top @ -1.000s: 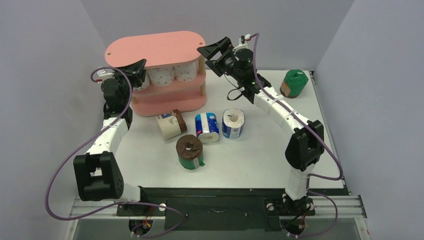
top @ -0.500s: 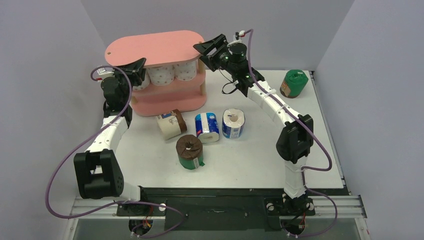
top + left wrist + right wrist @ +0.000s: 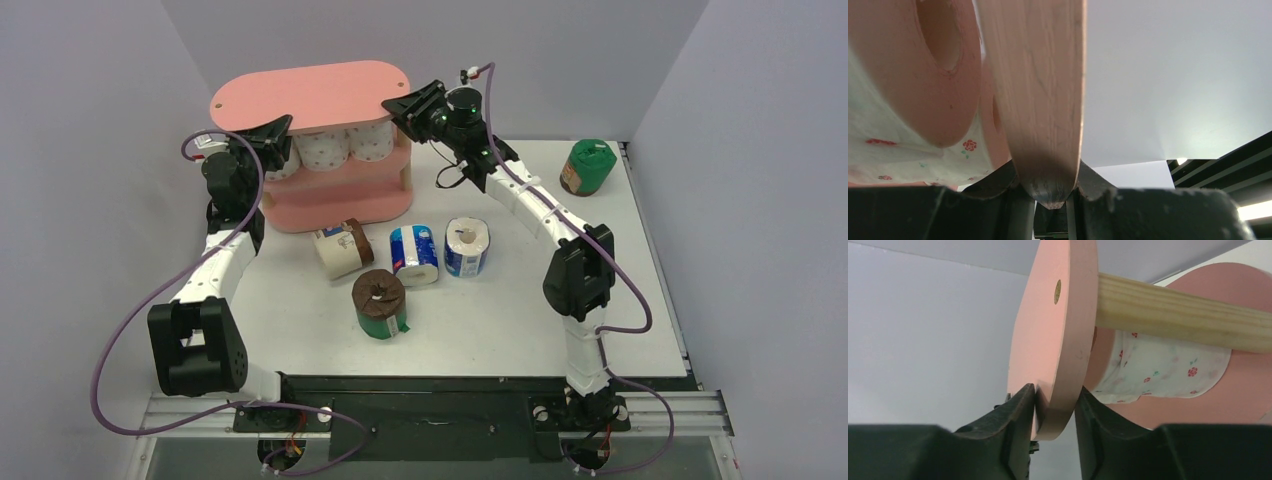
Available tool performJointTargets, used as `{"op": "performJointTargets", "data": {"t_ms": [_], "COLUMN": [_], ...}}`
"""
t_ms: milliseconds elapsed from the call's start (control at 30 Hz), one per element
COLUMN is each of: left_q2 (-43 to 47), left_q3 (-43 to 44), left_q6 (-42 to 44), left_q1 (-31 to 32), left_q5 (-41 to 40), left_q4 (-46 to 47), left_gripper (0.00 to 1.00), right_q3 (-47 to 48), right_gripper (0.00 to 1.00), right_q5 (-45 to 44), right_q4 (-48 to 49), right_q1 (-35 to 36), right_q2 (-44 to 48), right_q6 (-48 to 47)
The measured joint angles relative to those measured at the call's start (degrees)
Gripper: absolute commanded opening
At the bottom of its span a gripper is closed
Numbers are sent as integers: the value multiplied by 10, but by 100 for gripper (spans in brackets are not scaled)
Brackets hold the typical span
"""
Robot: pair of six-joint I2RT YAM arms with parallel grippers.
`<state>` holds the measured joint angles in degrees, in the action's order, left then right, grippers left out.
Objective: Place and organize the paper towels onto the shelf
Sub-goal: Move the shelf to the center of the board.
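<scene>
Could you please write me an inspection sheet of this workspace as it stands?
Surface: white table, five rolls loose on it.
Job's things: pink shelf holds three dotted white rolls on its middle tier; beige roll, lying blue-and-white roll, upright blue-and-white roll and green-and-brown roll in front; green roll far right.
Clutter: nothing seen.
Grippers: left gripper shut on the shelf's top board at its left end; right gripper shut on the right end.
Cables: purple cables loop off both arms, clear of the rolls.
Surroundings: plain grey walls on three sides.
</scene>
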<state>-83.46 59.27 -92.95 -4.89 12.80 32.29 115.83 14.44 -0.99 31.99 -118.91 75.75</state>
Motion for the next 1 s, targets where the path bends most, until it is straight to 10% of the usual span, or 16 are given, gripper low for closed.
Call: {"op": "performJointTargets", "data": {"t_ms": [233,1000], "left_q2": [-4,-18], "left_q3": [5,39], "left_q6": [0,2], "left_q1": [-1,68], "left_q5": [2,-2], "left_q4": [0,-43], "left_gripper": [0,0], "right_q3": [2,-57], "right_gripper": [0,0], "right_q5": [2,-5], "right_q4": [-3,-130], "right_q1": [-1,-43], "right_q2": [0,100], "right_q6": [25,-21]}}
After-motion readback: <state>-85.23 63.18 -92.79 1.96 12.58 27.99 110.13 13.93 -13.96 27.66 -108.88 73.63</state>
